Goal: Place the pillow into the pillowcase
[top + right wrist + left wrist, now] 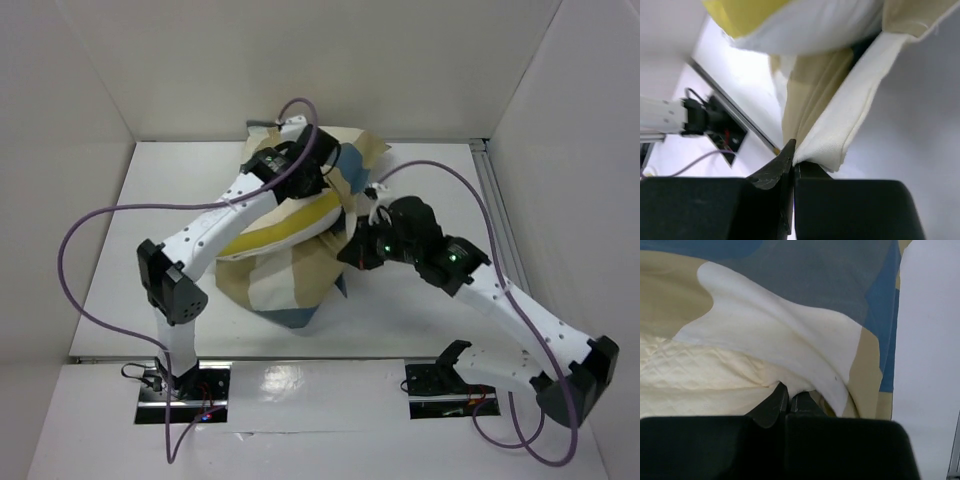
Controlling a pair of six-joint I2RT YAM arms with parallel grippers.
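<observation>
The pillowcase (290, 275), in blue, tan and cream checks, lies bunched in the middle of the table. The pillow (282, 226), cream with a yellow band, shows through its opening. My left gripper (318, 180) is at the far side of the bundle. In the left wrist view it (789, 395) is shut on a fold of the pillowcase's cream lining (790, 340), beside the quilted pillow (690, 375). My right gripper (362, 242) is at the bundle's right side. In the right wrist view it (794, 152) is shut on the pillowcase's hem (850, 115), lifted off the table, with the pillow (810, 25) above.
White walls enclose the table (150, 220) on three sides. A metal rail (495, 210) runs along the right edge. Purple cables (90, 230) loop from both arms. The left arm (215, 230) stretches across the far-left part of the bundle.
</observation>
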